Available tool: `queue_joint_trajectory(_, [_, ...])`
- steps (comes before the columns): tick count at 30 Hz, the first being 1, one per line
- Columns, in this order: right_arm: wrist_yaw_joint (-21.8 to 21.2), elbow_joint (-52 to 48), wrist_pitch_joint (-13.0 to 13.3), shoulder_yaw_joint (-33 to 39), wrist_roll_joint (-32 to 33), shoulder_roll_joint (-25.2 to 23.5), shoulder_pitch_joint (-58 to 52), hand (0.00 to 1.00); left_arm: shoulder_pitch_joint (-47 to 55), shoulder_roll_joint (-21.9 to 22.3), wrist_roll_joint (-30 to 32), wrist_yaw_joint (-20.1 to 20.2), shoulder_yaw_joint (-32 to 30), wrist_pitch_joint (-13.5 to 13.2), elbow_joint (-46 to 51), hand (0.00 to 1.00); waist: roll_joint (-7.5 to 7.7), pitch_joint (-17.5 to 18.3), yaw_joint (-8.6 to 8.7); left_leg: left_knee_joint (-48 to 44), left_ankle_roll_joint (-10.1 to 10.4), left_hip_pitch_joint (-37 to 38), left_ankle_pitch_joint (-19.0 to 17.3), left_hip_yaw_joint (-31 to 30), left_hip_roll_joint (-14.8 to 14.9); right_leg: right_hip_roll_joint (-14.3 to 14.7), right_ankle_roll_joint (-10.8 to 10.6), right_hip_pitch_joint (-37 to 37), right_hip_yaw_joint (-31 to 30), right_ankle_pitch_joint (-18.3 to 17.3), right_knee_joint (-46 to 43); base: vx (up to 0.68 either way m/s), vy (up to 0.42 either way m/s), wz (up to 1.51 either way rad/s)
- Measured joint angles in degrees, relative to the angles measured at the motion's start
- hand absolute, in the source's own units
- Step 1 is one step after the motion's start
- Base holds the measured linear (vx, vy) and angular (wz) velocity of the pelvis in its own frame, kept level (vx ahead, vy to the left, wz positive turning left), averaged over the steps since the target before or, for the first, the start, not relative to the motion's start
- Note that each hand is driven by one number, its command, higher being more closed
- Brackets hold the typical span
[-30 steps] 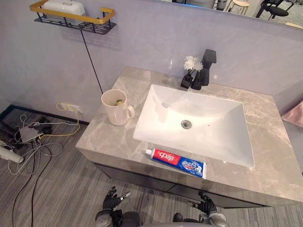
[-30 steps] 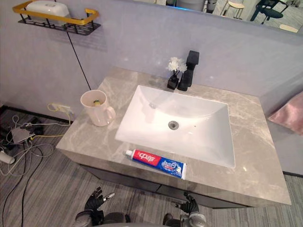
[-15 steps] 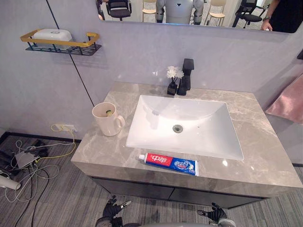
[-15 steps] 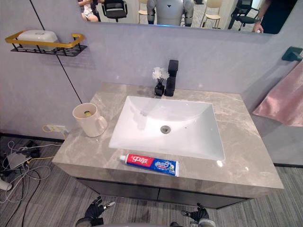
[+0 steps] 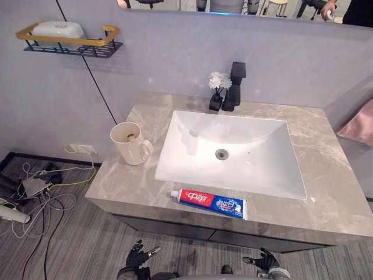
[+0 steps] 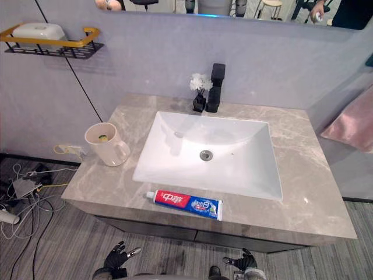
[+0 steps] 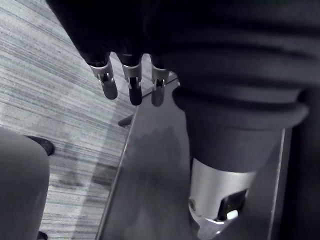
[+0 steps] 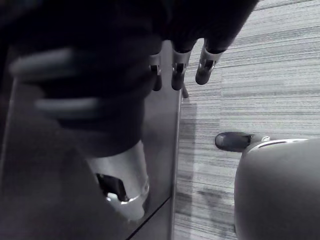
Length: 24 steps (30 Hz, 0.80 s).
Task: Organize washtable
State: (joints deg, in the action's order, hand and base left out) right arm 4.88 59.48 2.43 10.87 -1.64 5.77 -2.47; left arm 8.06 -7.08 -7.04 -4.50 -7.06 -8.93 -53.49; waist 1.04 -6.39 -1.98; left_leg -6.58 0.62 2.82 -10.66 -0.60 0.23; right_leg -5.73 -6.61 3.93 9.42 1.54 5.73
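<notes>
Toothpaste tube [image 5: 208,203] before the sink [image 5: 250,154] and mug [image 5: 130,144] left of it are unmoved; only the viewpoint shifted. Left hand [image 5: 138,255] and right hand [image 5: 266,260] hang low, fingers spread, empty: tidying not begun.

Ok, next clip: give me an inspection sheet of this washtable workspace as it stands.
Surface: grey stone countertop with a white sink set in it.
Job's things: toothpaste tube lying flat on the front edge, before the sink; cream mug upright left of the sink, something small inside.
Clutter: black vase of white flowers beside the black faucet at the back.
Hands: left hand and right hand low in front of the countertop, fingers relaxed, holding nothing.
Cables: loose cables on the floor, left of the countertop.
Surroundings: wall shelf holding a white container; pink towel at the right.
</notes>
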Motion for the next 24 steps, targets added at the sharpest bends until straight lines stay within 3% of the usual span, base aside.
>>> queue_joint_trajectory(5, [0.01,0.59,-0.16,0.39,0.01,3.34,-0.61,0.00,-0.34,-3.17,1.16,-1.01,-7.27,-0.09,1.61,0.00,-0.86,-0.32,-0.16,0.05,-0.02,1.90,0.02,-1.72,-0.68,-0.56,0.19,2.33,3.55,0.62,-0.01,0.10,-0.012,0.00])
queue_joint_trajectory(11, [-0.05,0.59,-0.17,2.13,0.00,4.39,-2.36,0.00,0.14,-9.52,1.26,-2.85,-18.81,-0.36,11.35,0.00,-0.81,-0.35,-0.75,-0.47,-0.45,1.20,0.33,-4.80,-2.26,-2.28,0.38,3.00,8.92,1.55,0.00,0.01,-0.003,0.21])
queue_joint_trajectory(17, [-0.10,-0.18,-0.18,3.33,-0.01,4.60,-4.76,0.00,1.30,-13.23,1.46,-5.94,-26.43,-0.50,34.38,0.00,-1.05,-0.47,-3.24,-1.82,-0.64,-0.45,0.48,-7.42,-3.88,-3.56,1.46,3.23,13.55,2.41,0.00,-0.04,-0.015,0.22])
queue_joint_trajectory(24, [-0.22,-1.88,-0.08,4.89,0.01,4.36,-4.87,0.00,0.83,-13.02,5.87,-10.20,-26.27,-1.58,55.36,0.00,-1.90,-0.82,-4.66,-1.34,-2.04,-2.32,1.61,-9.00,-4.74,-4.36,0.85,2.14,15.69,1.93,0.00,-0.10,-0.051,0.15])
